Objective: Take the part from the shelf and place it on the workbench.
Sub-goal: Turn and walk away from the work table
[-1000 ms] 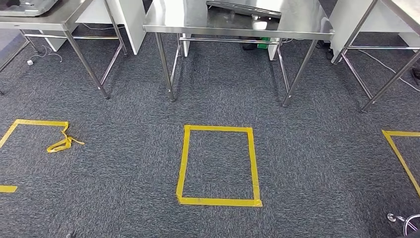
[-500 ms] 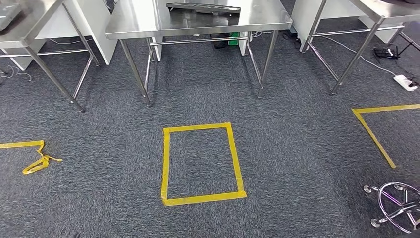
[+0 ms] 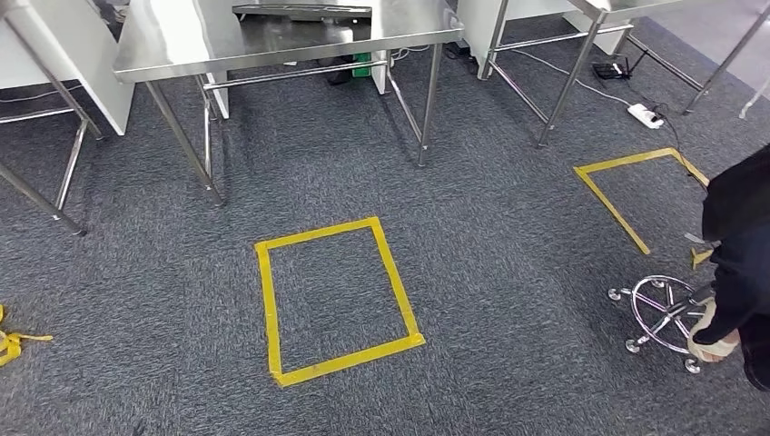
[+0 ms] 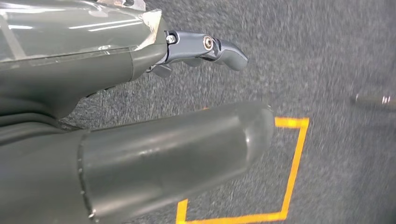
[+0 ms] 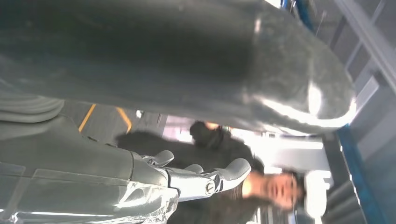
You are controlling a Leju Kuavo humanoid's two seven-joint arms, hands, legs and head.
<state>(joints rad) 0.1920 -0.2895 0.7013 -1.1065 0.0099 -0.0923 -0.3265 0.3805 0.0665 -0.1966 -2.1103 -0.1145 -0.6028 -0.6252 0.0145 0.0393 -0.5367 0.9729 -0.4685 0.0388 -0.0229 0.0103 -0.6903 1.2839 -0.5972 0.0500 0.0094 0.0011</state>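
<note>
One full yellow tape square [image 3: 336, 300], one partial tape outline [image 3: 631, 195], three steel tables, one stool base [image 3: 663, 313], one power strip [image 3: 646, 114], one person [image 3: 740, 263].

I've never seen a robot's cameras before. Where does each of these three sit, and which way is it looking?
Head view: high on the body, looking forward and down at carpet, the taped square, a steel table and a person; no arms show.
Left wrist view: behind the left hand, facing the floor.
Right wrist view: behind the right hand, facing the person.
Shared: the taped square, the person.
</note>
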